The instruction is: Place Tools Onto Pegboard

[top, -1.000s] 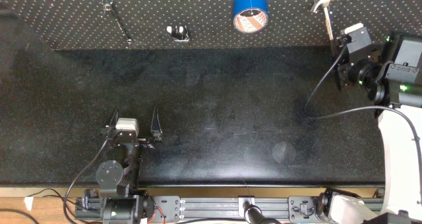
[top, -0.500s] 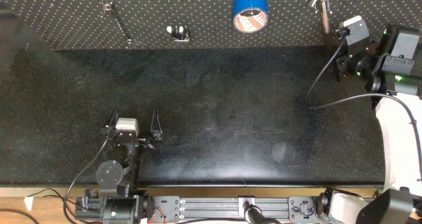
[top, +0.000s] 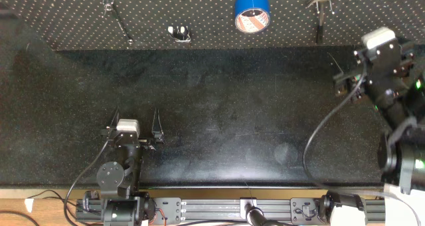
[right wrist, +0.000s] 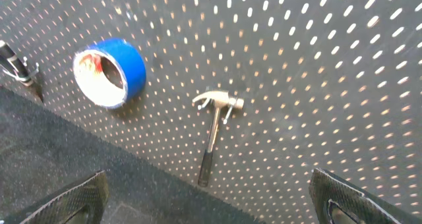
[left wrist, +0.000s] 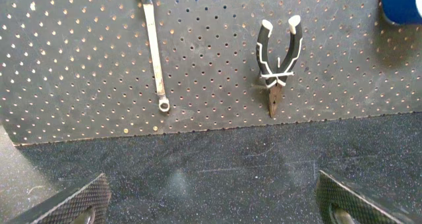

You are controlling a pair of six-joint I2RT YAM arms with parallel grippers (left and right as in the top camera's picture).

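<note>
Two end effectors sit nearest the arm bases, and we see each only in part. The left end effector (top: 137,126) is over the near left of the worktop (top: 232,106), its fingers spread wide with nothing between them. Its own wrist view cuts them down to two dark tips at the frame's corners. The right end effector (right wrist: 211,207) likewise shows as two widely parted tips holding nothing. From above, its fingers are hard to make out under the wrist hardware at the worktop's far right.

Farther off, the pegboard (top: 199,6) carries four tools. From left to right in the top view we find the wrench (top: 118,20), the pliers (top: 179,32), the blue tape roll (top: 252,13) and the hammer (top: 320,20). The pliers are small from above. The left wrist view gives them clearly, handles up and nose down, with the wrench hanging beside them, but crops the tape roll to a blue corner. The right wrist view shows the hammer hung by its head, handle downward, and the whole tape roll beside it. A dark object (right wrist: 16,66) beyond the roll is cut off by the frame edge, and we cannot name it from that view.
</note>
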